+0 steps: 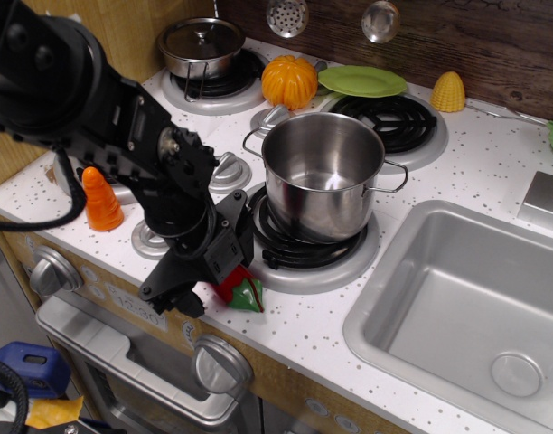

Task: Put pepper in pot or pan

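Observation:
The red pepper (243,291) lies on the white speckled counter in front of the front burner, its green stem end pointing right. Only that end and a strip of red show. My black gripper (207,287) is down over the pepper's left part, its fingers standing open on either side of it. The large shiny steel pot (323,181) stands upright and empty on the front burner, just behind and to the right of the gripper, with its wire handles at the sides.
An orange carrot (102,200) stands at the left. A lidded small pot (202,45), an orange pumpkin (289,81), a green plate (362,81) and a yellow corn (448,92) line the back. The sink (457,298) is at the right. The counter's front edge lies just below the pepper.

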